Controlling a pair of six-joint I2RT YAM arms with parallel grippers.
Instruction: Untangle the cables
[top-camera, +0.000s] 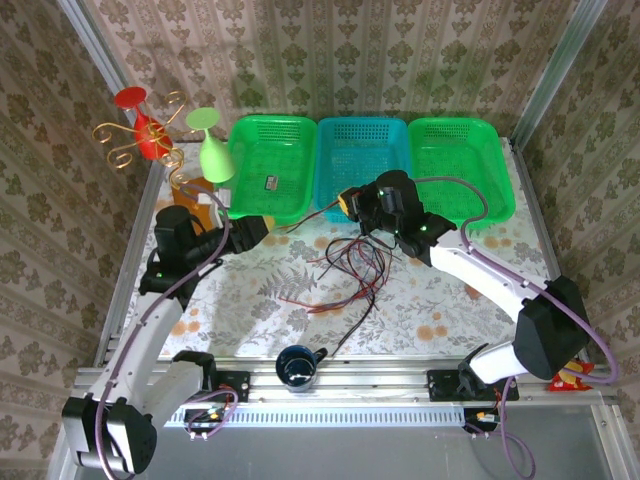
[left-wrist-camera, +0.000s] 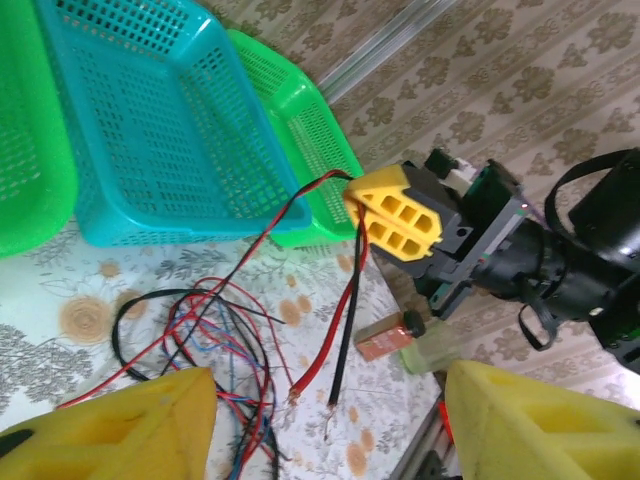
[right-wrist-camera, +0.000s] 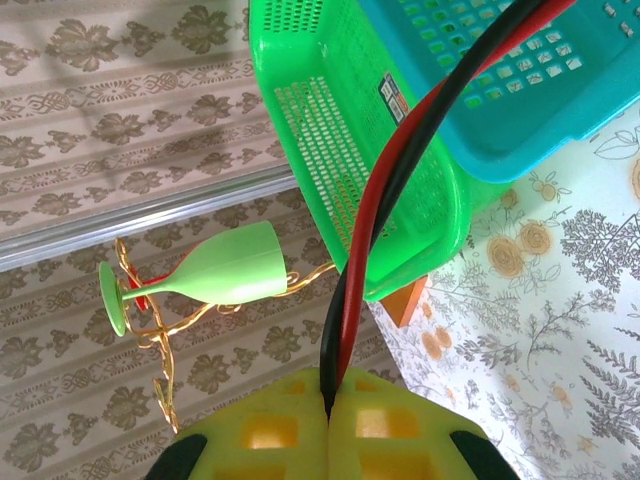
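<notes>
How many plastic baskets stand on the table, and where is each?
3, in a row along the far edge: the left green basket, the blue basket in the middle, the right green basket. None seems hidden.

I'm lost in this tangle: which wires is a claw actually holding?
The red and black pair, pinched by the right gripper; the other wires lie loose.

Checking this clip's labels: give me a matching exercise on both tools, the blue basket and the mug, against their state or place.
1. right tool
2. left tool
3. blue basket
4. mug

A. at near table edge
B. open
C. between green baskets
D. shut on two wires

Pairs: 1-D, 2-B, 3-C, 4-A
</notes>
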